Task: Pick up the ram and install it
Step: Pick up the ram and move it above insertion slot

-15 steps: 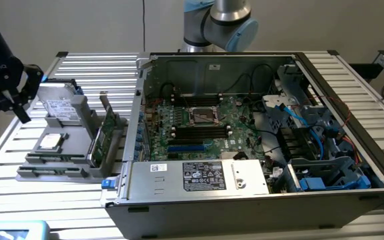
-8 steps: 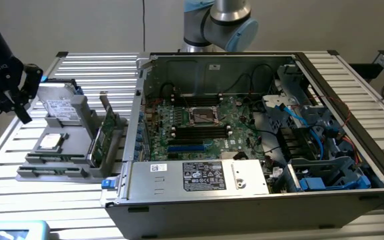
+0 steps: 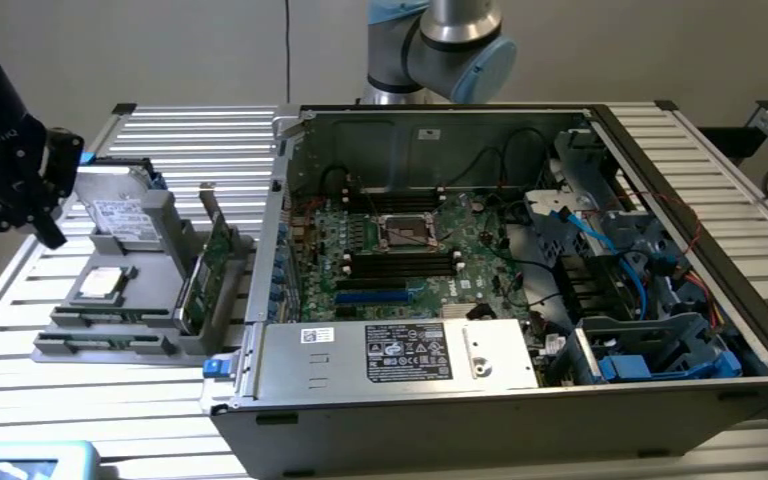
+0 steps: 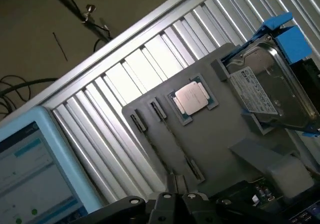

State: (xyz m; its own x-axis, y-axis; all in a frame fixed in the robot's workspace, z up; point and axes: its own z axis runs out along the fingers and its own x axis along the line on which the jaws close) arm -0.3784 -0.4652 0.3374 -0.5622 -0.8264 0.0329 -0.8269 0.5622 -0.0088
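The gripper [image 3: 27, 222] hung over the grey tray [image 3: 77, 348], near the hard drive [image 3: 124, 215]. It was shut.

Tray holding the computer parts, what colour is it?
The tray is plain grey. The wrist view shows it best.

Narrow green ram [image 3: 196, 288], dark chips, standing on edge in gray tray [image 3: 104, 348], beside open computer case [image 3: 491, 425]

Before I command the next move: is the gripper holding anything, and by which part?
Nothing visibly held: the black gripper hangs bare near the grey plastic parts tray.
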